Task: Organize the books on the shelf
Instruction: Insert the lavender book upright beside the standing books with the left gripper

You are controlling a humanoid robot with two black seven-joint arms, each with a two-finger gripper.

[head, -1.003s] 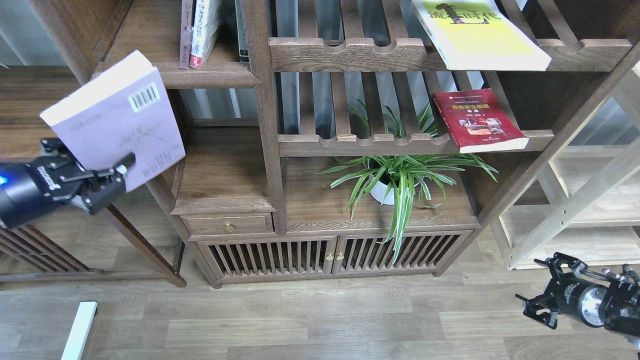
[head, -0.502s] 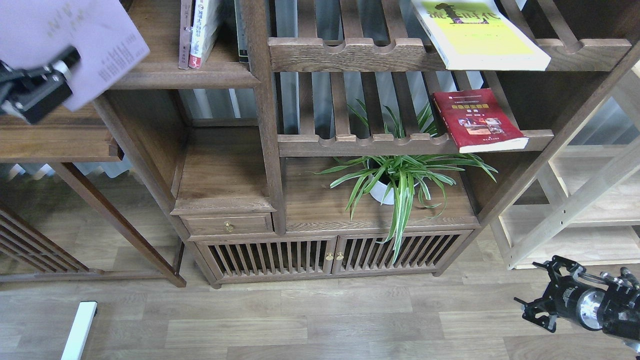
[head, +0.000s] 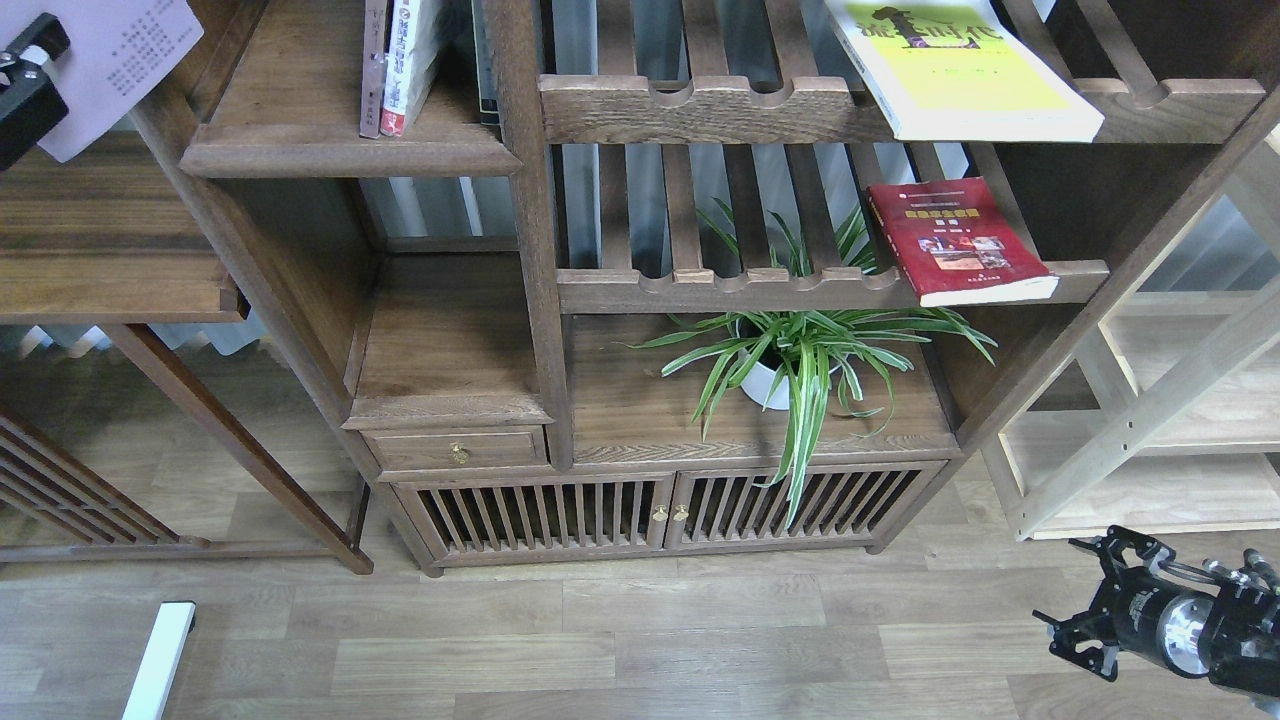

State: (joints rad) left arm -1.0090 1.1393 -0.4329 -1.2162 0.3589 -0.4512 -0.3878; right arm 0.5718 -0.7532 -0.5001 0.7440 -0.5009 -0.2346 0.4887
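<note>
Upper left of frame: left gripper (head: 25,75) pinches the lavender paperback (head: 120,60) at one edge, mostly cut off by the frame, beside the dark solid shelf (head: 345,150) with its thick rounded lip. A few upright spines (head: 400,60) stand there.

Yellow-green paperback (head: 960,75) lies flat on the top slatted rack (head: 700,105), upper right; red paperback (head: 955,240) on the rack below, above the spider plant (head: 800,350).

Lower right: right gripper (head: 1085,625) hangs over plank floor, fingers spread, holding nothing.

Handling, judged: thin, light books; glossy covers probably slick; softcover bends if held by a corner. Better hold near the spine. Both overhang the rail, giving a free edge.
</note>
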